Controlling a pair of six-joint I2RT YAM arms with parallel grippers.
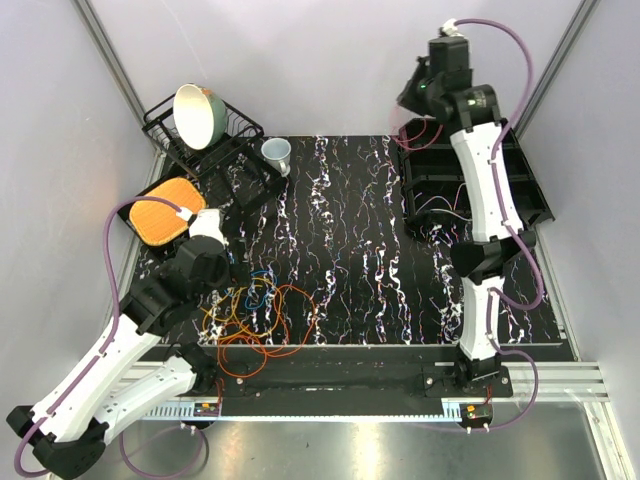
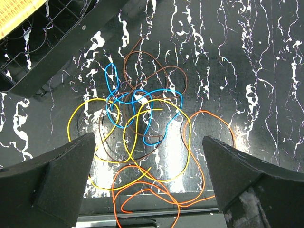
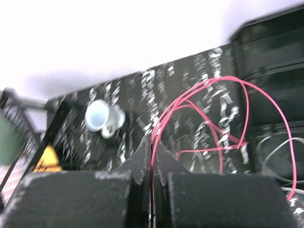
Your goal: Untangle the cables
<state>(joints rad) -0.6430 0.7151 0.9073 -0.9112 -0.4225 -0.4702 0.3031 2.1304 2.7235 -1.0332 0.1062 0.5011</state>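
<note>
Mostly the cables (image 2: 142, 133) lie in one knotted heap near the near-left corner of the surface (image 1: 370, 250), with orange, yellow, blue and brown strands looping through one another. One red cable (image 3: 235, 141) is out of the heap. The right gripper (image 3: 151, 148) is clenched on it, pinching the strand between its tips up by the far-right corner, and the loops dangle above the black tray (image 1: 535, 195). A pale cable (image 1: 440, 206) lies inside that tray, apart from the rest. The left gripper (image 2: 148, 142) hangs spread wide directly over the heap, grasping nothing. By my reading the job is partway: two strands look freed, the red one is not yet set down, and four entangled colours remain to be pulled apart.
</note>
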